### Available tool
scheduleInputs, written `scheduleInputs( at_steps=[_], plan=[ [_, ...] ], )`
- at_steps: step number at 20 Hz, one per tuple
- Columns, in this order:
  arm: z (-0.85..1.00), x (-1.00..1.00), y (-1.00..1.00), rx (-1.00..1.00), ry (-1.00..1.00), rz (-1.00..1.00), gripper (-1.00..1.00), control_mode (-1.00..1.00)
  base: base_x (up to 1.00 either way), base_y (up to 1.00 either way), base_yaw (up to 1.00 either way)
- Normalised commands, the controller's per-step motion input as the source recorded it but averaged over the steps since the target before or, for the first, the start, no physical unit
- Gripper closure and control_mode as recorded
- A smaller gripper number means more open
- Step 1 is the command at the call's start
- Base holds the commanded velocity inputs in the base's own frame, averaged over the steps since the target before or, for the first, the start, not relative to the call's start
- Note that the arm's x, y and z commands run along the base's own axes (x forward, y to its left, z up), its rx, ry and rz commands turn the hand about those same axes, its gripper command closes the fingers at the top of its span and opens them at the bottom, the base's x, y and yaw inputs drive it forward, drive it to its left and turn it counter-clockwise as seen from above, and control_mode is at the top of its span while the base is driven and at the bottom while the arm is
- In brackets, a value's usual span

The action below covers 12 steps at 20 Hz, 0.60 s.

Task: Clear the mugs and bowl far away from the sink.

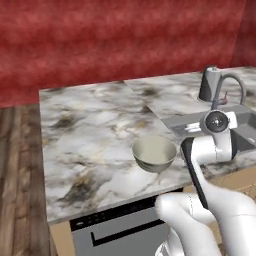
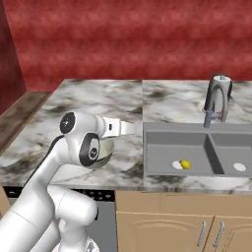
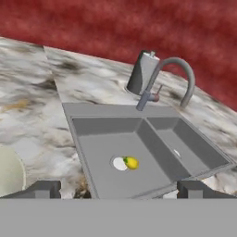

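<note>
We hover gripper [image 3: 118, 189], jaws spread wide and empty, facing sink [image 3: 139, 143]; bowl [image 1: 154, 153] sits on table [image 1: 90, 130] beside sink, awaiting removal.

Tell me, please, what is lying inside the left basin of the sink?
In the sink, the left basin holds a small yellow object beside its round drain. What kind of object it is cannot be told. The basin's near wall is hidden in the right base view.
</note>
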Motion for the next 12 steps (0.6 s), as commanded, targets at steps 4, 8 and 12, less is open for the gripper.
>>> scheduleInputs(
  at_steps=[4,8,12],
  plan=[
    [0.0,0.0,0.0,0.0,0.0,0.0,-1.0,1.0,0.94,0.47,-0.16],
    [0.04,0.29,0.1,0.0,0.14,-0.01,-1.0,-1.0,0.17,0.05,-0.03],
    [0.26,0.06,0.16,0.0,0.39,0.03,-1.0,-1.0,0.0,0.0,0.0]
  ],
)
